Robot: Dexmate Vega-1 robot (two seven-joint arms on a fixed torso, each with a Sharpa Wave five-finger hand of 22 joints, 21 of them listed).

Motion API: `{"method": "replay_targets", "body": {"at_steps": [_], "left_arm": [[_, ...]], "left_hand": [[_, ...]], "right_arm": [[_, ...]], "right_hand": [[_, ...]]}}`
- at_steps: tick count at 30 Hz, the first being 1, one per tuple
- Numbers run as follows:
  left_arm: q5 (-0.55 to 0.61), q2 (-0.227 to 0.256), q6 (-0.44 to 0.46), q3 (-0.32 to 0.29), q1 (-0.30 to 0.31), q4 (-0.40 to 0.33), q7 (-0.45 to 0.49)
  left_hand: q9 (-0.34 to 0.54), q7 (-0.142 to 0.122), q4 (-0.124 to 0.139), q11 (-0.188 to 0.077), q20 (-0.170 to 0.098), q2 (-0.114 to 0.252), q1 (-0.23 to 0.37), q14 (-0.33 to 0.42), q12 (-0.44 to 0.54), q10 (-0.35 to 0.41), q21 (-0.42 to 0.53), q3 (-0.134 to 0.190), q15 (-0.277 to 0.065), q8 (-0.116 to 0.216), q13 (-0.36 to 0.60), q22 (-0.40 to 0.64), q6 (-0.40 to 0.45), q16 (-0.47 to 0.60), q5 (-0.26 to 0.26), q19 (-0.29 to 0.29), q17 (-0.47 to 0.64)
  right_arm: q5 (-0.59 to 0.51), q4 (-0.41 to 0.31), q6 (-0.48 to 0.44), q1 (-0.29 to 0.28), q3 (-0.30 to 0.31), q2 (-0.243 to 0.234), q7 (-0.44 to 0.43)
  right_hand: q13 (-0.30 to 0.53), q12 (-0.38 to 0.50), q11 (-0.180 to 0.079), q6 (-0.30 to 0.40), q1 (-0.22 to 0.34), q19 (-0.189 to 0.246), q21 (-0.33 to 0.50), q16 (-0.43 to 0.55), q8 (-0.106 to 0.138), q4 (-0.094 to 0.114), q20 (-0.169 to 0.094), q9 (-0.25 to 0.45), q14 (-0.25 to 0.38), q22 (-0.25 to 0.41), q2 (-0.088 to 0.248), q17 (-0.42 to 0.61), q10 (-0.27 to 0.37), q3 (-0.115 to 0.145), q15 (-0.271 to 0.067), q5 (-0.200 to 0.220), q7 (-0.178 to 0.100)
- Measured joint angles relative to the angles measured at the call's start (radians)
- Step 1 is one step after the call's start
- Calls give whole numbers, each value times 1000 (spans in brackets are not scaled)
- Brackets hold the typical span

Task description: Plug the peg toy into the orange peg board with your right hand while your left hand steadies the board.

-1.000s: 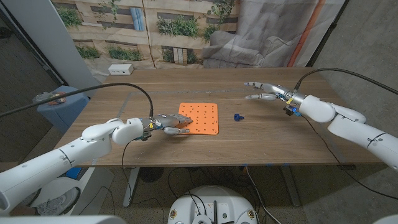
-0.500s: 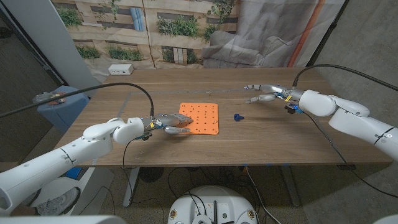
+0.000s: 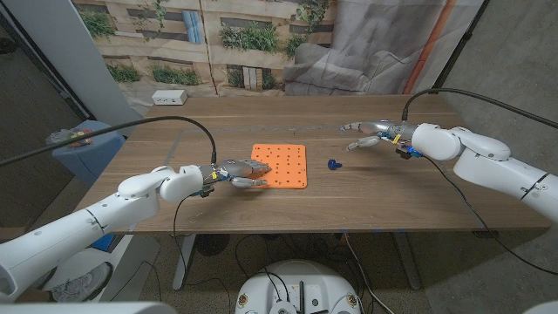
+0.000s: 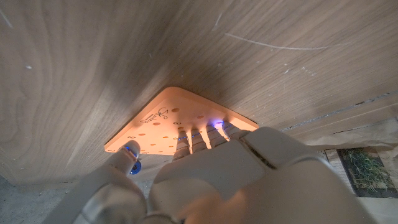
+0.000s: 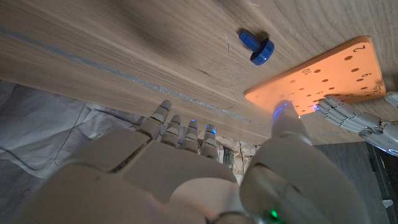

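Note:
The orange peg board point(image 3: 281, 166) lies flat on the wooden table, its holes showing. My left hand point(image 3: 237, 174) rests its fingers on the board's left edge; the left wrist view shows the fingertips point(image 4: 200, 138) lying on the board point(image 4: 168, 118). A small blue peg toy point(image 3: 333, 163) lies on the table just right of the board, also seen as the peg point(image 5: 257, 46) beside the board point(image 5: 323, 78). My right hand point(image 3: 368, 133) hovers open, fingers spread, behind and right of the peg, holding nothing.
A white power strip point(image 3: 169, 97) sits at the table's far left corner. A blue bin point(image 3: 80, 148) stands off the left edge. Black cables run to both arms. A crumpled grey sheet point(image 3: 349, 61) lies behind the table.
My right hand has moved left and slightly nearer, toward the blue peg. The left hand and the board have stayed put.

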Motion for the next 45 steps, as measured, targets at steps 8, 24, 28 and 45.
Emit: {"method": "replay_targets", "body": {"at_steps": [8, 24, 28, 45], "left_arm": [[0, -3, 0, 2, 4, -6, 0], [11, -7, 34, 8, 5, -9, 9], [13, -7, 35, 8, 5, -9, 11], [19, -8, 52, 13, 14, -19, 13]], "left_hand": [[0, -3, -5, 5, 5, 5, 5, 0, -1, 6, 0, 5, 0, 0, -2, 0, 8, 0, 0, 5, 0], [0, 2, -9, 2, 0, 8, 10, 9, 4, 13, 0, 18, -2, 0, 3, 0, 20, -3, 0, 11, 0], [0, 2, -12, -3, 0, 8, 10, 11, 4, 18, 0, 21, 0, 0, 3, 0, 20, -3, 0, 11, 0], [0, 2, -16, 0, 0, 9, 17, 14, 3, 22, 0, 33, 4, 0, 2, 0, 20, -4, 0, 11, -6]], "right_arm": [[-103, 0, -75, 0, 0, 0, 44], [-363, -166, -206, 85, -158, 61, 191], [-363, -175, -206, 95, -174, 77, 191], [-565, -186, -262, 116, -219, 149, 328]], "right_hand": [[5, 0, 2, 11, 28, 20, 4, 3, 8, 3, 2, 0, 9, 0, -15, 0, 2, 3, 1, 4, 0], [9, 0, 20, 5, 56, 30, 4, 3, 11, 5, 13, 9, 0, 0, -32, 0, -17, 14, 11, 11, 5], [9, 0, 30, 12, 66, 31, 4, 3, 15, 8, 29, 9, -7, 0, -43, 4, -27, 16, 18, 11, 13], [14, 0, 48, 40, 120, 64, 4, 3, 41, 4, 65, 22, -11, 0, -47, 5, -45, 32, 47, 15, 18]]}}
